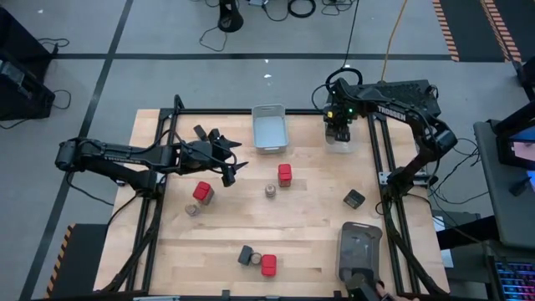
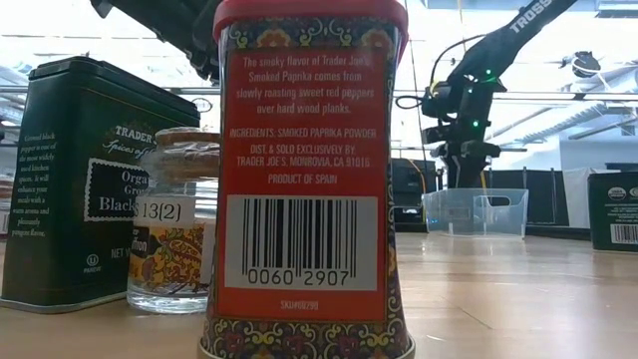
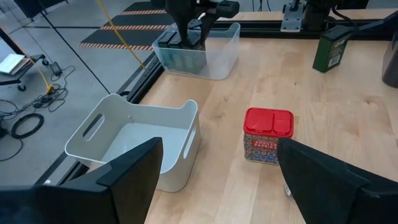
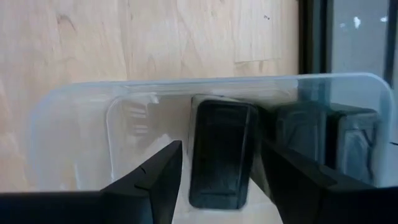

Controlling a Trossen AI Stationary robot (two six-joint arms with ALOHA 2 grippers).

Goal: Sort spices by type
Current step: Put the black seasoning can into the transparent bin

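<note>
Wooden tabletop [image 1: 309, 209], spices scattered across it. Grey bin [image 1: 268, 128] and clear bin [image 1: 338, 138] sit along the far edge. Right end effector [image 1: 337, 127] is over the clear bin, fingers parted astride a black tin [image 4: 221, 152] lying inside, a second black tin [image 4: 339, 140] beside it. Left end effector [image 1: 230, 159] is spread wide, empty. Nearest loose piece: red-capped tin [image 3: 267, 135], upright, straight ahead of the left fingers; left arm nearer.
</note>
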